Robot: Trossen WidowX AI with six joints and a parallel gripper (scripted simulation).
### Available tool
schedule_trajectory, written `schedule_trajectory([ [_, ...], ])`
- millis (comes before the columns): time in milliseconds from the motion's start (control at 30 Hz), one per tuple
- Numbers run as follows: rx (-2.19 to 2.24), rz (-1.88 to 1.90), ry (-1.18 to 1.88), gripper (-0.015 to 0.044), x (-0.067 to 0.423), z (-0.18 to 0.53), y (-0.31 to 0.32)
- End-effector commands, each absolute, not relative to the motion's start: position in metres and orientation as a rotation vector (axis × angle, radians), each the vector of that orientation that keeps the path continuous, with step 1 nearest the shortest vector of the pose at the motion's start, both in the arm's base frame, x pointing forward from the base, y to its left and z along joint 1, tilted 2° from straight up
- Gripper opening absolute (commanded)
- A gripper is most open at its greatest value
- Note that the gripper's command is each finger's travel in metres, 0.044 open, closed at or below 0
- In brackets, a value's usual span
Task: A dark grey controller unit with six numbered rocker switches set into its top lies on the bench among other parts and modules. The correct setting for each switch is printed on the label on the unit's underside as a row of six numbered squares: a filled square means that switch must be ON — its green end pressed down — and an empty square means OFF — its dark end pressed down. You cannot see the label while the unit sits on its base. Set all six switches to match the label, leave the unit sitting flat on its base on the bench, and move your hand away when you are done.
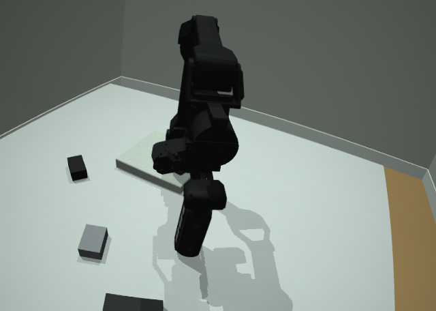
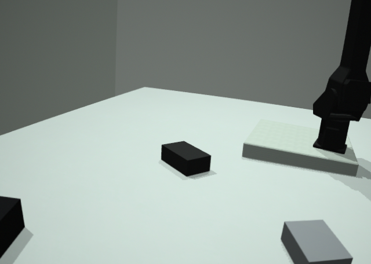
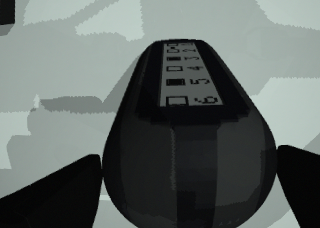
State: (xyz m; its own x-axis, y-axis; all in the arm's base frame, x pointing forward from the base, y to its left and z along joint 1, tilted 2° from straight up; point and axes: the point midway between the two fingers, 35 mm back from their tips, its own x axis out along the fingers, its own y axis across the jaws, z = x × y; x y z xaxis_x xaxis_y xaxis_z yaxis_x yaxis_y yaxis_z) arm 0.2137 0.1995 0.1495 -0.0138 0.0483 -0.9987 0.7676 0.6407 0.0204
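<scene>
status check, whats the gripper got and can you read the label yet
Gripper shut on controller unit, lifted off the bench. Label faces wrist camera: 5 filled, 4 and 6 empty, 1 to 3 unreadable. Nothing in the way.

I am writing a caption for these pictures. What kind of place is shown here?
Probably a plain test bench in a bare room: a pale bench top bounded by grey walls, one black arm on a light base plate, and a few loose blocks, such as a black one and a grey one.
</scene>
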Motion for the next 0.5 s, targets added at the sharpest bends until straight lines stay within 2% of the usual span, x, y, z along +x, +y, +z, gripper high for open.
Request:
schedule_trajectory([
  [0, 0.708, -0.665, 1.482, 0.0338, 0.2177, 0.1463, 0.1940],
  [467, 0.707, -0.665, 1.481, 0.0338, 0.2251, 0.1453, 0.1852],
])
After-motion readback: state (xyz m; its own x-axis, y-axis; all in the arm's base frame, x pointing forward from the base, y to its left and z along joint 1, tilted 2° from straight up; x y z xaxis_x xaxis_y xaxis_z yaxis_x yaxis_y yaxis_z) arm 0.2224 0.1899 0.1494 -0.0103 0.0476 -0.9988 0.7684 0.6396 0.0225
